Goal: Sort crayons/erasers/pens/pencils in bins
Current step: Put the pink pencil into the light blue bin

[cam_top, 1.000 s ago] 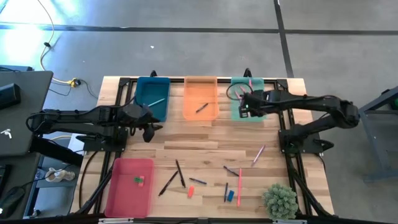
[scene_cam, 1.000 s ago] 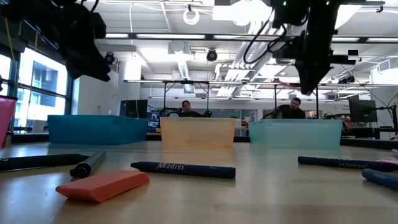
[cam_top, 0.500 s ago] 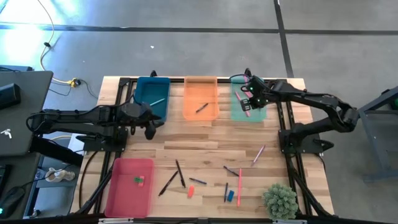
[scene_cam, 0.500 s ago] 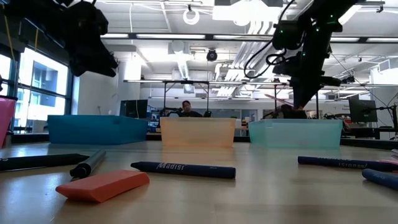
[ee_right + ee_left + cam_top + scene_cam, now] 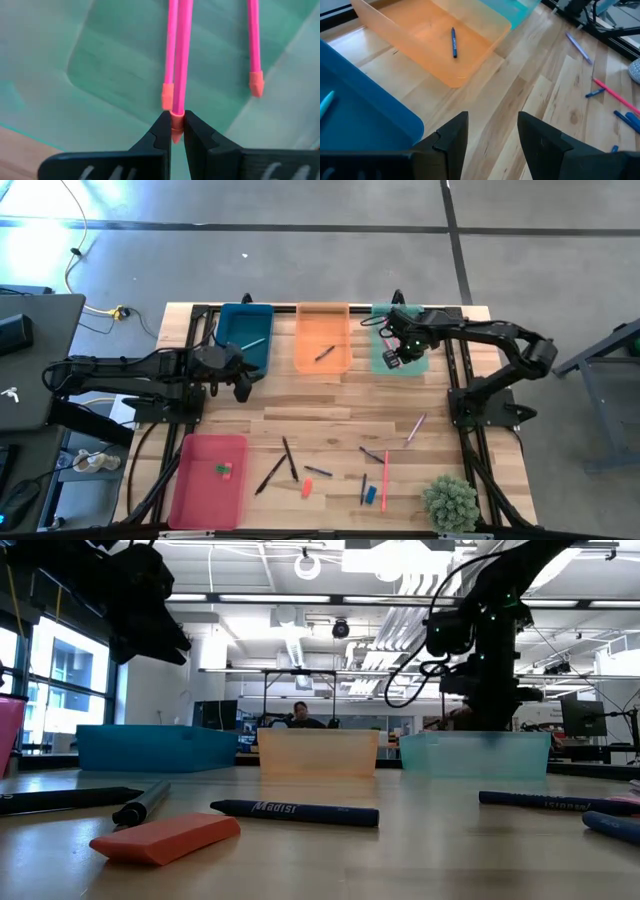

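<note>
Dropping-off step: pinched a pink pencil (image 5: 183, 60) by its end in the right jaws, pressed tight, low over the mint green bin (image 5: 381, 366), upper right of the high view. Two more pink pencils (image 5: 254, 50) lay inside. Left jaws part open and empty, left of middle. Next, probably: let go, lift up, then fetch pens (image 5: 290, 460) and erasers (image 5: 307, 487) from the tabletop (image 5: 330, 420).
</note>
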### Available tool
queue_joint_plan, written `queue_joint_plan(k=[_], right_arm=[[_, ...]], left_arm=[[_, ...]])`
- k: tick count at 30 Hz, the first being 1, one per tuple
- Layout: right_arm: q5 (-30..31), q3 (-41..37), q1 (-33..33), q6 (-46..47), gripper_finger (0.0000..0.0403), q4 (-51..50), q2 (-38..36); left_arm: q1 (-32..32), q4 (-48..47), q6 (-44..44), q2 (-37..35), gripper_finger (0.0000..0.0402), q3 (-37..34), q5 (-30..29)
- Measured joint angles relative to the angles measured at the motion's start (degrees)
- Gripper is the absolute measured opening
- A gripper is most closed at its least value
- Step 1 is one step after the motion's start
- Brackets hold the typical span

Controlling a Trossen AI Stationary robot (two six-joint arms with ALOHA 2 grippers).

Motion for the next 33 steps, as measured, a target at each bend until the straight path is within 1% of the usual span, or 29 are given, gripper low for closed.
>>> queue_joint_plan(k=[8,12,20,29,33], right_arm=[[-1.0,0.0,-4.1,0.0,0.0012,0.1,0.2],[-1.8,0.0,-5.7,-1.3,0.0012,0.1,1.5],[-3.2,0.0,-5.8,-3.0,0.0012,0.1,5.7],[-3.2,0.0,-5.9,-3.5,0.0012,0.6,6.1],[-3.2,0.0,-5.9,-2.8,0.0025,0.8,6.1]], left_arm=[[0.0,-0.1,0.0,0.0,0.0158,0.0,0.0],[0.0,-0.3,0.0,0.0,0.0158,0.0,0.1],[0.0,-0.3,-0.3,0.0,0.0158,0.0,0.2],[0.0,-0.2,-0.4,0.0,0.0158,0.0,0.2],[0.0,-0.2,-0.4,0.0,0.0158,0.0,0.3]])
